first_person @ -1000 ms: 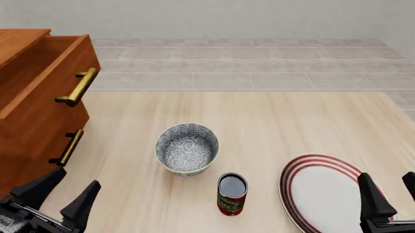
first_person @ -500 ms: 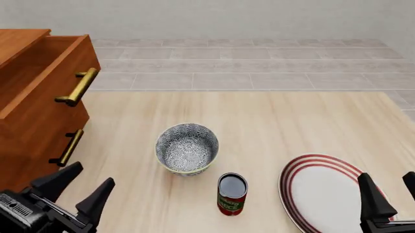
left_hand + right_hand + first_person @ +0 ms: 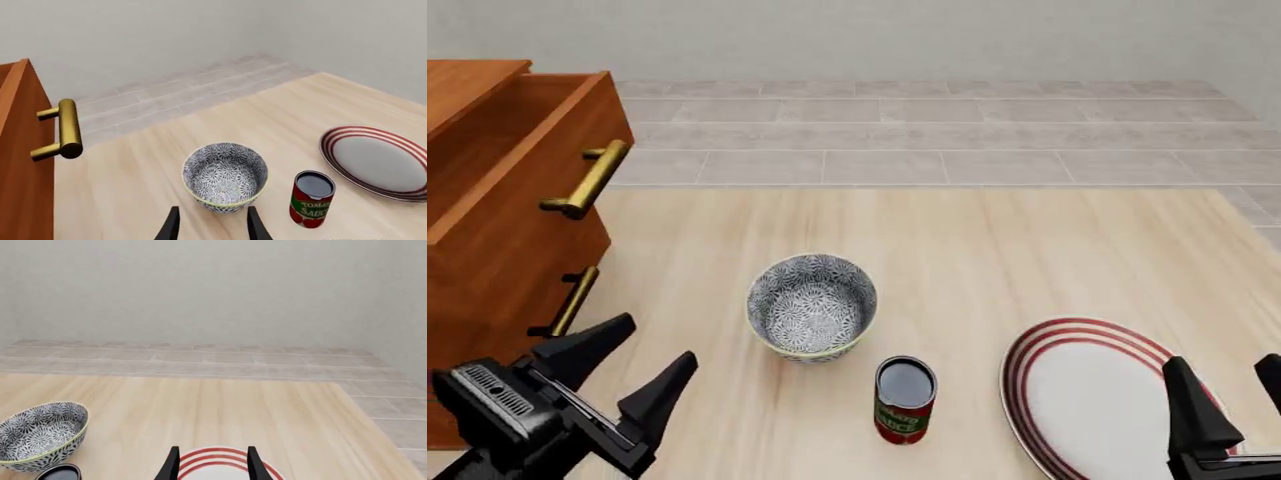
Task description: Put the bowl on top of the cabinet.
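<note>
The bowl [image 3: 811, 305] stands upright on the table [image 3: 961, 240] where it was a second ago, with the tomato-sauce can [image 3: 905, 399] just beside it on the near right and the cabinet [image 3: 494, 230] well apart to its left. The left gripper [image 3: 623, 371] has come forward and inward toward the bowl since the earlier frames, fingers spread wide and holding nothing. The right gripper [image 3: 1228, 395] has not shifted, open and empty above the red-ringed plate [image 3: 1094, 395].

The left gripper [image 3: 641, 364] is held open, empty, above the tabletop's near left corner; the right gripper [image 3: 1228, 392] is held open near the near right corner.
</note>
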{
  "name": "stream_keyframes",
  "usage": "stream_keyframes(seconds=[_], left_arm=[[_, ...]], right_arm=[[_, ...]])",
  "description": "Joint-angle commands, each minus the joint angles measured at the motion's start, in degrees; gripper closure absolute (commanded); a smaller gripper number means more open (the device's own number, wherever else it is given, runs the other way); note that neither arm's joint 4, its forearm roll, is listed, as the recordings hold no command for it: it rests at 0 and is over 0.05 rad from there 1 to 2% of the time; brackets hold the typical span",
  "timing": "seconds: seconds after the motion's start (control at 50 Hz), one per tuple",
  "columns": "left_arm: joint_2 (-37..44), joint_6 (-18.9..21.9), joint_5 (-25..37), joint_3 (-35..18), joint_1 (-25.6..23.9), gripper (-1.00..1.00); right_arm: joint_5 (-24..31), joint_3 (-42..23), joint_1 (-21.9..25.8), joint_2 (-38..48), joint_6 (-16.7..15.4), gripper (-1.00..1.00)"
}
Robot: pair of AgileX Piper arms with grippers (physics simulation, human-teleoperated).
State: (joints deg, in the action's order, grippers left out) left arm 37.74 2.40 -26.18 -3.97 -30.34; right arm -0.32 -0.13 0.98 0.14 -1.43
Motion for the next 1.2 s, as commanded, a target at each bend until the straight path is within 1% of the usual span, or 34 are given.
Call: stream_keyframes(seconds=[0.02, 0.08, 0.24, 0.28, 0.5, 0.56, 0.6, 0.7, 0.72, 0.74, 0.84, 1.02, 1.2], left_arm=[[6.45, -0.04, -4.13, -1.08, -2.6, -1.0], [8.24, -0.07, -4.77, -1.91, -3.14, -1.0], [10.1, -0.39, -2.61, -5.17, -3.83, -1.0], [9.51, 0.86, -1.3, -6.17, -3.08, -1.0], [12.06, -0.26, 0.16, -8.8, -2.32, -1.0], [11.6, -0.05, 1.73, -9.97, -2.41, -1.0], [12.0, 0.33, 3.63, -11.92, -2.6, -1.0], [12.61, 0.03, 5.16, -13.74, -2.76, -1.0], [12.59, 0.29, 5.54, -14.01, -1.95, -1.0], [12.49, -0.37, 5.93, -14.29, -1.62, -1.0], [13.42, -0.73, 6.45, -14.93, -0.9, -1.0], [17.09, 0.07, 6.11, -16.14, 0.2, -1.0], [20.05, -0.8, 6.06, -17.2, 0.81, -1.0]], right_arm=[[0.06, 0.01, 0.09, 0.01, 0.03, -1.0], [0.06, 0.02, 0.08, 0.02, 0.07, -1.0], [0.0, 0.02, 0.07, 0.14, 0.15, -1.0], [-0.05, 0.03, 0.09, 0.23, 0.15, -1.0], [-0.26, 0.03, 0.08, 0.54, 0.18, -1.0], [-0.3, 0.04, 0.07, 0.64, 0.18, -1.0], [-0.31, 0.03, 0.08, 0.65, 0.2, -1.0], [-0.2, 0.02, 0.07, 0.54, 0.17, -1.0], [-0.16, 0.02, 0.05, 0.5, 0.17, -1.0], [-0.13, 0.01, 0.04, 0.47, 0.12, -1.0], [-0.03, 0.01, -0.03, 0.38, 0.07, -1.0], [-0.14, 0.02, -0.16, 0.6, -0.08, -1.0], [-0.59, 0.04, -0.31, 1.21, -0.12, -1.0]])
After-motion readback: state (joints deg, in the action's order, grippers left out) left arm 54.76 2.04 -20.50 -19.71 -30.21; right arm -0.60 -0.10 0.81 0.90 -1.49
